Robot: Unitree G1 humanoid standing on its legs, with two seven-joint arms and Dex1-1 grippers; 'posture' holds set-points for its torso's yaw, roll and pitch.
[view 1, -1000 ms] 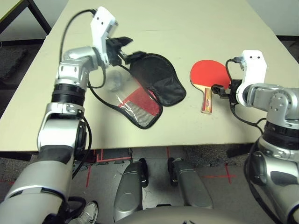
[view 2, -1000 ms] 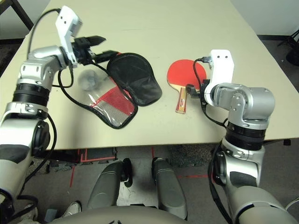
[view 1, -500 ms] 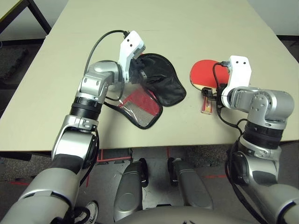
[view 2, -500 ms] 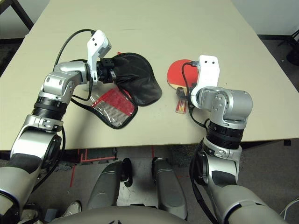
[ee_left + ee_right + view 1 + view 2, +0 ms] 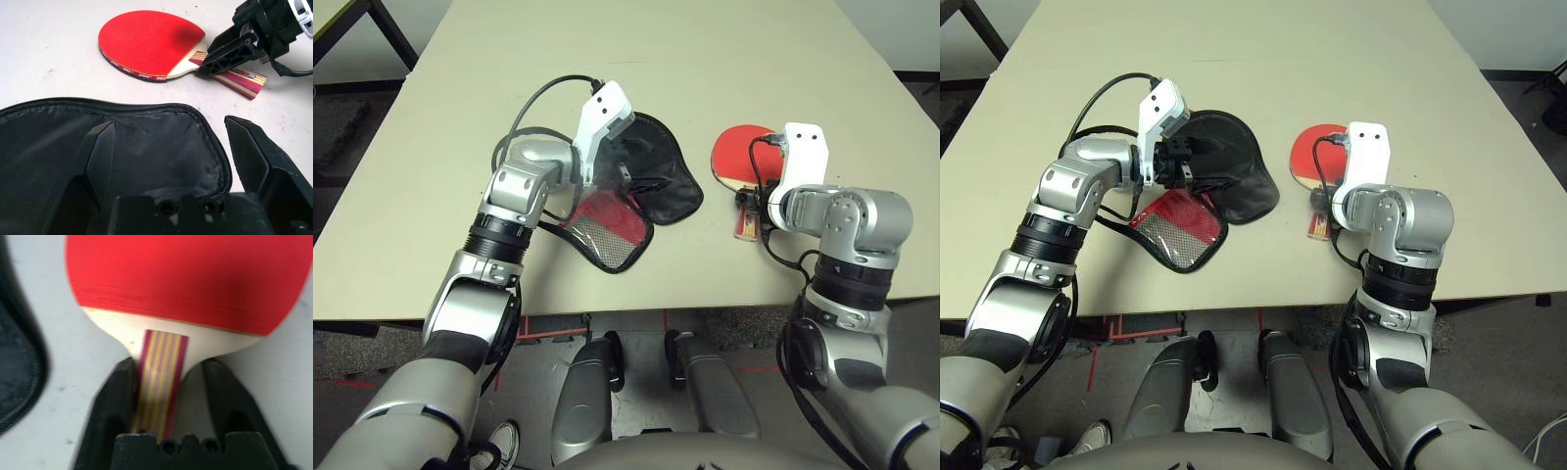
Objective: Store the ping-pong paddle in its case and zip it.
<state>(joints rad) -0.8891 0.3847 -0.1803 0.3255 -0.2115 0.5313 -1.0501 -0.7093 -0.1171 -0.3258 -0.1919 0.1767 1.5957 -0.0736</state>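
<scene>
- My left fingers [image 5: 249,152] stand wide apart over the black part of the case [image 5: 671,191], gripping nothing.
- My right fingers [image 5: 115,401] are partly open around the handle [image 5: 161,377], with a gap along one side.
- The paddle [image 5: 739,147] lies red side up on the bench [image 5: 705,69], beside the opened case.

Pale table [image 5: 705,279]; red tape [image 5: 553,333] on grey floor [image 5: 646,411]; shoe [image 5: 505,443].

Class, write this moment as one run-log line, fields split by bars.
left hand: open over case | right hand: fingers astride paddle handle | case: unzipped
</scene>
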